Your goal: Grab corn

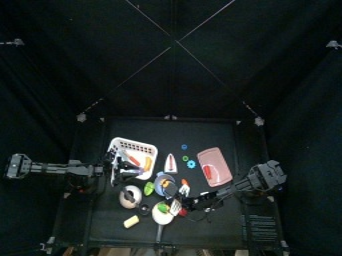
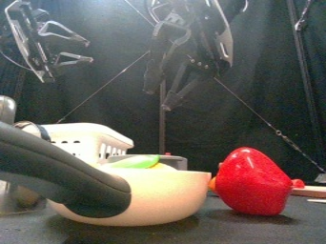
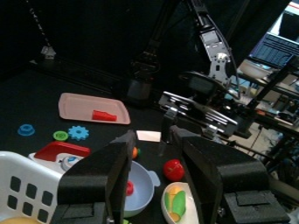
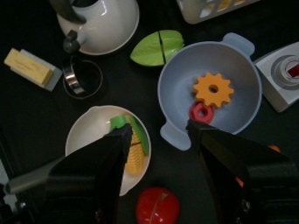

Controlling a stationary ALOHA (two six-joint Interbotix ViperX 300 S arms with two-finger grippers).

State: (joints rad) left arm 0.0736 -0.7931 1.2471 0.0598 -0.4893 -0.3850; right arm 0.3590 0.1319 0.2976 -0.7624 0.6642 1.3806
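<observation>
The corn, yellow with a green husk, lies in a cream bowl near the table's front; it also shows in the left wrist view. My right gripper hangs open above this bowl, with the corn just inside one jaw, not touching it. In the top view the right gripper reaches in to the cream bowl. My left gripper is open and empty, above the white basket on the left.
A blue bowl holds an orange gear and a red ring. A red fruit lies beside the cream bowl. A green leaf-shaped piece, a white pan, a butter stick and a pink tray stand around.
</observation>
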